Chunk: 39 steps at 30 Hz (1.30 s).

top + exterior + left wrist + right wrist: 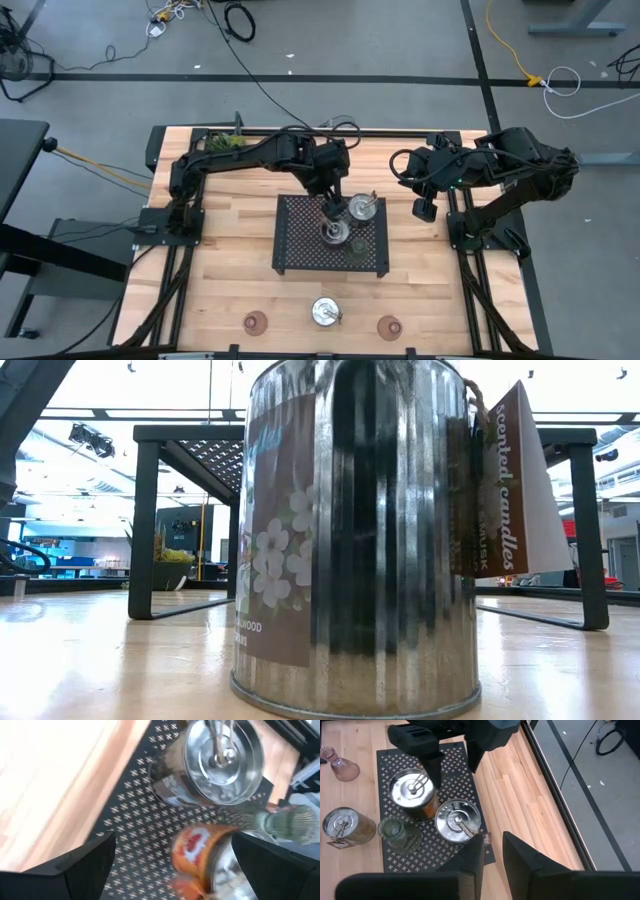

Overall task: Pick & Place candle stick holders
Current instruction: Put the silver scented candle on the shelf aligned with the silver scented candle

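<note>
Your left hand (333, 214) hangs wide open over the black mesh tray (298, 245), fingers close to a silver holder (336, 232) without gripping it. A second silver holder (362, 208) and the green glass one (359, 249) also sit on the tray. Your right hand (424, 209) waits nearly shut and empty beside the tray, while a third silver holder (324, 312) stands between two reddish glass holders (256, 322) at the bench's front.

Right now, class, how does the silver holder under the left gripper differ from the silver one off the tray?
The silver holder under the left gripper stands on the black mesh tray; the lone silver holder stands on bare wood. The first has the open left gripper over it; the second has none. Both are shiny, round, upright.
</note>
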Tool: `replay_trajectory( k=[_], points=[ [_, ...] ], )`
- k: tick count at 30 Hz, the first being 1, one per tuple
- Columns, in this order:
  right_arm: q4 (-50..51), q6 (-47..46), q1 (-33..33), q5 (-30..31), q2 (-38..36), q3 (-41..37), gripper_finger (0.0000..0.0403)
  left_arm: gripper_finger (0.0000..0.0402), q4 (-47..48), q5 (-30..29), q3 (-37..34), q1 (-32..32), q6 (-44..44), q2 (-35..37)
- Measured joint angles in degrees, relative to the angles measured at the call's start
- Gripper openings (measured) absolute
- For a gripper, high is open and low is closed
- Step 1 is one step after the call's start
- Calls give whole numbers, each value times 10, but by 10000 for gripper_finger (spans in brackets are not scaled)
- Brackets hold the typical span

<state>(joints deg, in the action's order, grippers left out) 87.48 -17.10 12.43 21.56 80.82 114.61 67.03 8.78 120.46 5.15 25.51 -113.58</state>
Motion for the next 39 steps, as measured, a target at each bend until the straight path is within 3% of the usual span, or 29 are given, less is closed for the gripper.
replay_trajectory(
  k=[7,13,20,39],
  points=[
    [0,-1,0,0,0,0,73,399,3,2,0,-1,-7,0],
    [0,-2,0,0,0,0,73,399,9,39,0,-2,-16,0],
    [0,-2,0,0,0,0,73,399,53,-22,0,-6,-51,0],
    [0,-2,0,0,0,0,73,399,55,-80,0,-5,-67,-1]
  ],
)
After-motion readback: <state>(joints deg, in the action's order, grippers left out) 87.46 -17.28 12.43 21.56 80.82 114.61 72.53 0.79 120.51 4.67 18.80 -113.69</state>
